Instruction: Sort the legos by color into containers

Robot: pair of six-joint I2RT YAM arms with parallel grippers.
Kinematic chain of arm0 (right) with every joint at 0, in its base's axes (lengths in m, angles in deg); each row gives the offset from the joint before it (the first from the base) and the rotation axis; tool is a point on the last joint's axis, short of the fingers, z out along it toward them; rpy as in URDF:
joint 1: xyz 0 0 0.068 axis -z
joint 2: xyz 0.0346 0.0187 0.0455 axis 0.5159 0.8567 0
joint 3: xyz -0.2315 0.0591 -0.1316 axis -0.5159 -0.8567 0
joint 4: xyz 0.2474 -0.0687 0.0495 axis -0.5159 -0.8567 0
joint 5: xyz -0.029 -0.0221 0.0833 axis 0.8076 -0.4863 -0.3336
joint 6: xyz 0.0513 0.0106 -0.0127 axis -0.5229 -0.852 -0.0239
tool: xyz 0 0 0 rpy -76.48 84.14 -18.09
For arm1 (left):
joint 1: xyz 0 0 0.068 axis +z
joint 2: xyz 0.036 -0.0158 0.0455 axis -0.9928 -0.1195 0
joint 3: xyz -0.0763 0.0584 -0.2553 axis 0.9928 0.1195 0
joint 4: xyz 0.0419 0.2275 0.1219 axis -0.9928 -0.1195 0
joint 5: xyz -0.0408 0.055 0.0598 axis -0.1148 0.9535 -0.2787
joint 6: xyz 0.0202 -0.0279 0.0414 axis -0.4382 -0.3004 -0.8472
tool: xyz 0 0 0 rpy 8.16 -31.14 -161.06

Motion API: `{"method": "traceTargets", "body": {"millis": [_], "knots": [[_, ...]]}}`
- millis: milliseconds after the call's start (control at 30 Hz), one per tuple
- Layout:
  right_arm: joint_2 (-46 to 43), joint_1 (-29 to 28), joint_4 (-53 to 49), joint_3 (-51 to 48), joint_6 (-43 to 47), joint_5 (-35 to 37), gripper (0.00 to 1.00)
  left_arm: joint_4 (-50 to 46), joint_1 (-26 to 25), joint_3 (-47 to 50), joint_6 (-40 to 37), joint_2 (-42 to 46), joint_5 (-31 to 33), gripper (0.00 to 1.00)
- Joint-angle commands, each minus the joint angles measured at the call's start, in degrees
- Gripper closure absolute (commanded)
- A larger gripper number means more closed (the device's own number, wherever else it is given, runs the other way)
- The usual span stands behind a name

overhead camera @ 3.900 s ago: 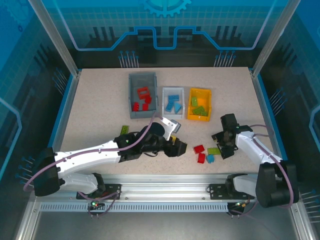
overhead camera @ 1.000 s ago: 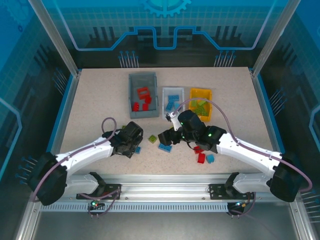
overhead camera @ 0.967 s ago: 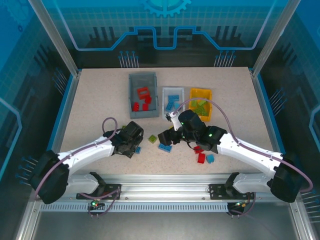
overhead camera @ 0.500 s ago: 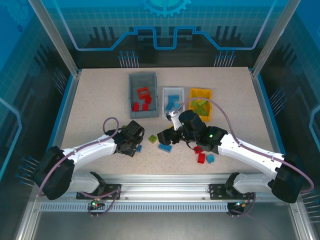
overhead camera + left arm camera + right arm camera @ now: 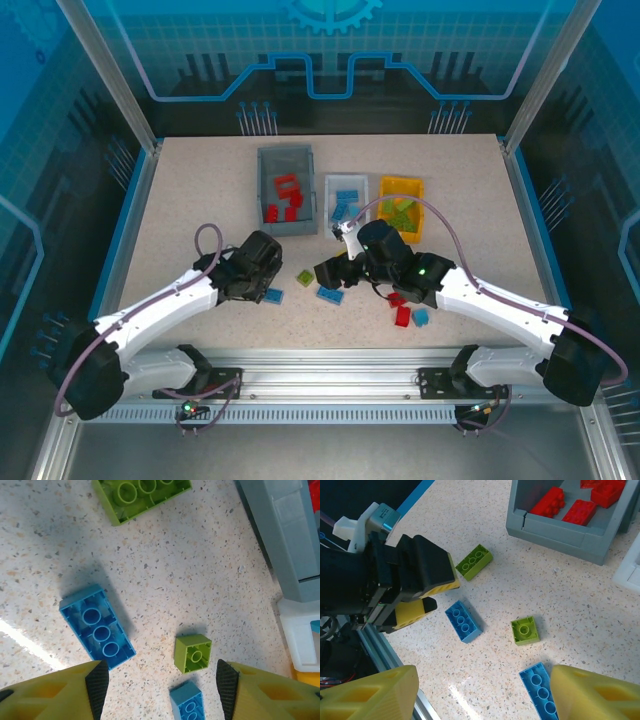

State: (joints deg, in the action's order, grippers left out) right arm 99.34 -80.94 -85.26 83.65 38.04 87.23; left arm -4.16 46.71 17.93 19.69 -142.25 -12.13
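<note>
Here both end effectors stood open and empty. The left end effector (image 5: 161, 680) hovered above a blue brick (image 5: 97, 627) and a small green brick (image 5: 193, 653), which lay loose on the worktop (image 5: 200, 580). The right end effector (image 5: 482, 685) hung near them. The grey bin (image 5: 555, 527) held red bricks. I judged that both arms might reach for one brick and collide, or a finger might push it aside.

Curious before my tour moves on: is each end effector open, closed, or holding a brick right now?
Left end effector: open, holding nothing.
Right end effector: open, holding nothing.
</note>
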Motion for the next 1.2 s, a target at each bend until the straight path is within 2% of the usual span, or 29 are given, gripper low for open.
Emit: {"method": "traceTargets", "body": {"millis": [0, 133, 200, 233, 367, 933, 1033, 1100, 1167], "knots": [[-0.6, -0.8, 1.2, -0.6, -0.3, 0.4, 0.28, -1.6, 0.3, 2.9, 3.4, 0.3, -2.4, 0.34], [-1.7, -0.9, 1.3, -0.6, 0.3, -0.1, 0.26, 0.2, 0.3, 3.2, 4.8, -2.3, -4.0, 0.29], [-2.3, -1.0, 1.8, -0.6, 0.9, -0.7, 0.25, 1.4, 0.3, 3.1, 5.7, -3.9, -4.7, 0.24], [-2.6, -1.0, 2.1, -0.6, 1.1, -1.0, 0.24, 1.8, 0.3, 3.0, 6.0, -4.6, -4.8, 0.18], [-2.7, -1.3, 2.1, -0.6, 1.3, -1.4, 0.23, 3.9, 0.4, 3.2, 6.6, -7.8, -5.8, 0.19], [-3.9, -1.5, 1.1, -2.4, 0.3, 1.4, 0.23, 7.9, 2.4, 3.4, 6.9, -16.2, -8.1, 0.45], [-4.2, -1.3, 1.1, -2.7, 0.2, 1.7, 0.24, 8.2, 2.5, 3.5, 6.6, -16.6, -8.0, 0.56], [-4.8, -1.4, 1.0, -2.9, 0.1, 2.3, 0.25, 7.7, 2.5, 3.1, 5.7, -15.9, -7.1, 0.7], [-6.1, -1.2, 0.9, -3.1, 0.1, 3.2, 0.25, 7.1, 2.4, 1.4, 2.8, -14.6, -5.2, 0.77]]}}
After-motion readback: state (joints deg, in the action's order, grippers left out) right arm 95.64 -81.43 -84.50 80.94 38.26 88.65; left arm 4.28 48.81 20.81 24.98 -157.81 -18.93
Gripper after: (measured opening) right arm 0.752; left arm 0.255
